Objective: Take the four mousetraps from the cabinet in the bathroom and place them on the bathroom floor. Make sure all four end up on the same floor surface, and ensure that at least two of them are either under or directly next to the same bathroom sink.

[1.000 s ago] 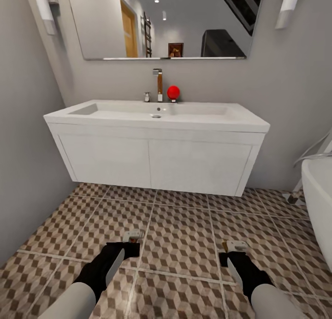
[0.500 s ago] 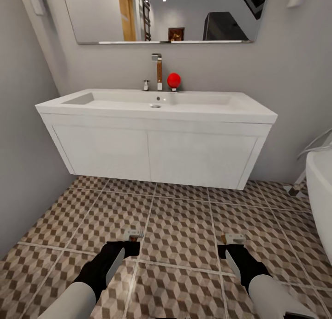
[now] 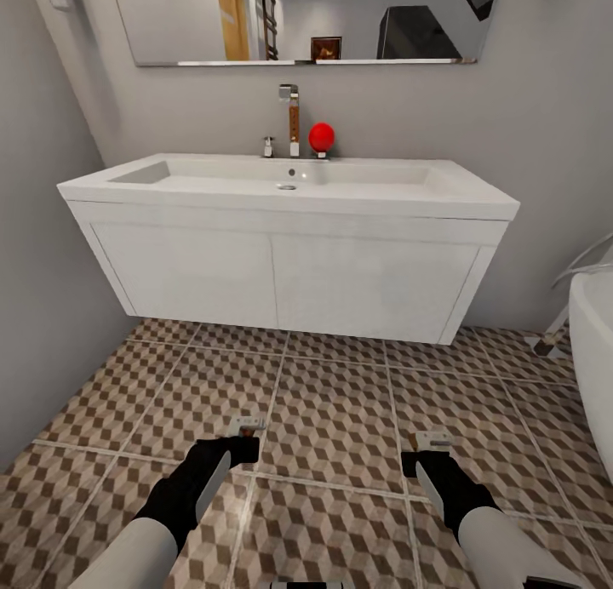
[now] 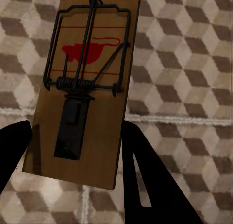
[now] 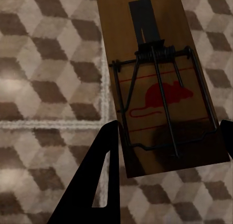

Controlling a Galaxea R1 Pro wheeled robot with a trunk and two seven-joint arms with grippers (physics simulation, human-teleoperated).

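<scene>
Both arms hang low over the bathroom floor in front of the bathroom sink, each carrying one trap. The left gripper is clamped across the long edges of a mousetrap, and the right gripper is clamped likewise on a second mousetrap. Both boards face spring side up above the tiles, a hold that would suit flat release beside the vanity; neither trap rests on the floor yet.
</scene>
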